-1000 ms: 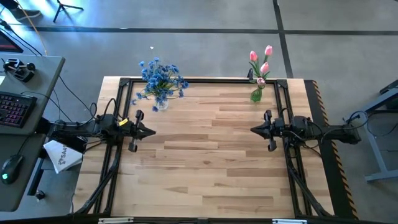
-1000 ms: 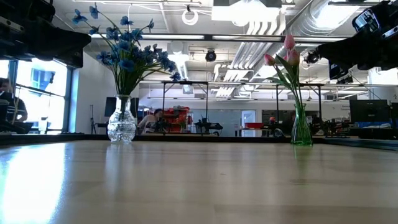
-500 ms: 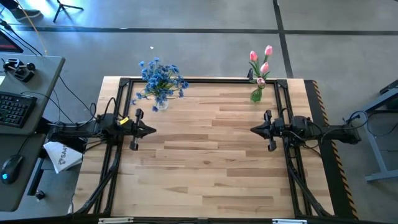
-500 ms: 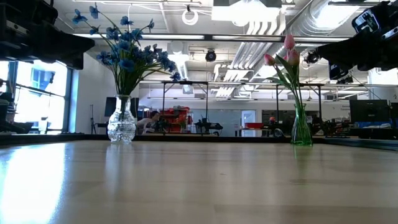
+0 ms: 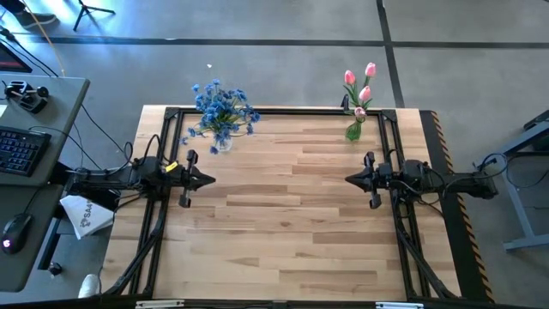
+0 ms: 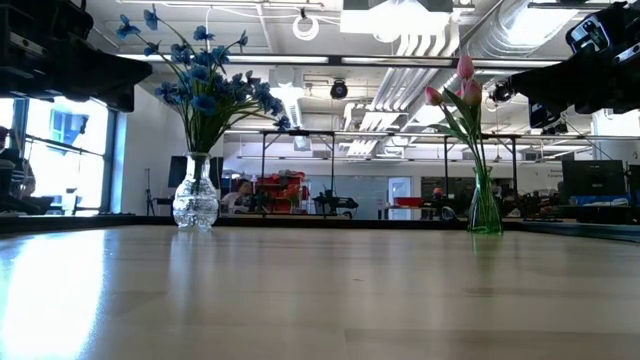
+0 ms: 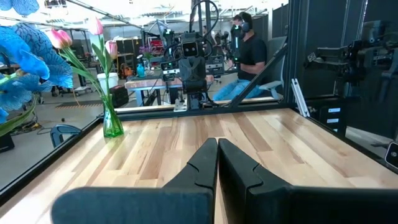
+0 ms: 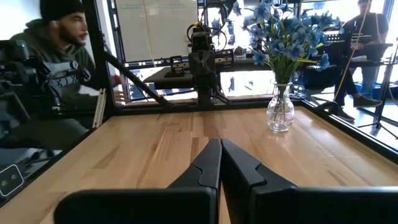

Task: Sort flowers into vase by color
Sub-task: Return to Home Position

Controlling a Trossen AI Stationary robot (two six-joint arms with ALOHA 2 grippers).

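A bunch of blue flowers (image 5: 222,110) stands with its stems in a clear round vase (image 6: 196,203) at the table's far left. Pink tulips (image 5: 360,84) stand in a slim green glass vase (image 6: 485,212) at the far right. My left gripper (image 5: 211,181) hovers shut at the table's left side, pointing level toward the right. My right gripper (image 5: 348,179) hovers shut at the right side, pointing level toward the left. Each wrist view shows its own shut fingers, the left (image 7: 217,149) and the right (image 8: 221,149), with nothing between them.
The wooden table (image 5: 292,215) has a black frame along its far and side edges. A desk with a keyboard (image 5: 19,150) stands off the left side. People sit beyond the table in both wrist views.
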